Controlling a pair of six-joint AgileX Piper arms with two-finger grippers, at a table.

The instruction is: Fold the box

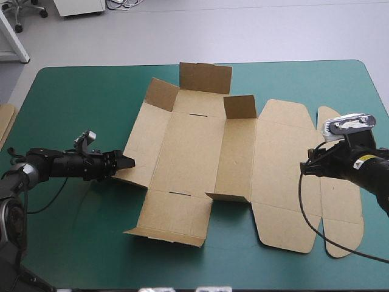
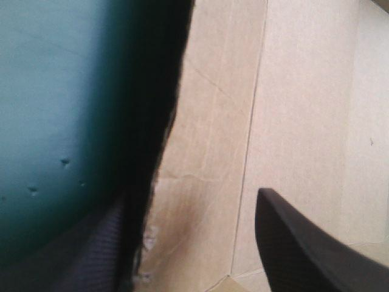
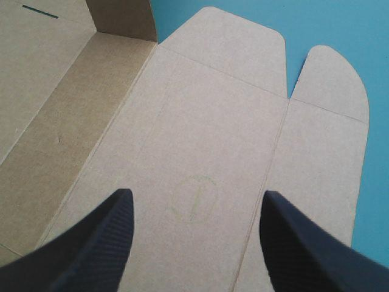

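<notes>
Flat brown die-cut cardboard box (image 1: pixel 200 164) lies mid-table on the teal-green cover (image 1: pixel 73 109), with its far flaps partly raised. Left gripper (image 1: pixel 127 162) is spread astride the left wall's edge and should seat deep, pinch, then hinge along the crease. Right gripper (image 1: pixel 306 168), also spread over the lid panel, could pin the sheet. No legible print, only a faint circular mark (image 3: pixel 193 201).

My hand (image 2: pixel 203 182) stands open at the edge of the brown box (image 2: pixel 298 91), one black finger running along the line where board meets the counter's teal-green cover (image 2: pixel 61 91), the other finger (image 2: pixel 304 249) over the board, whose creased panels stretch ahead.
</notes>
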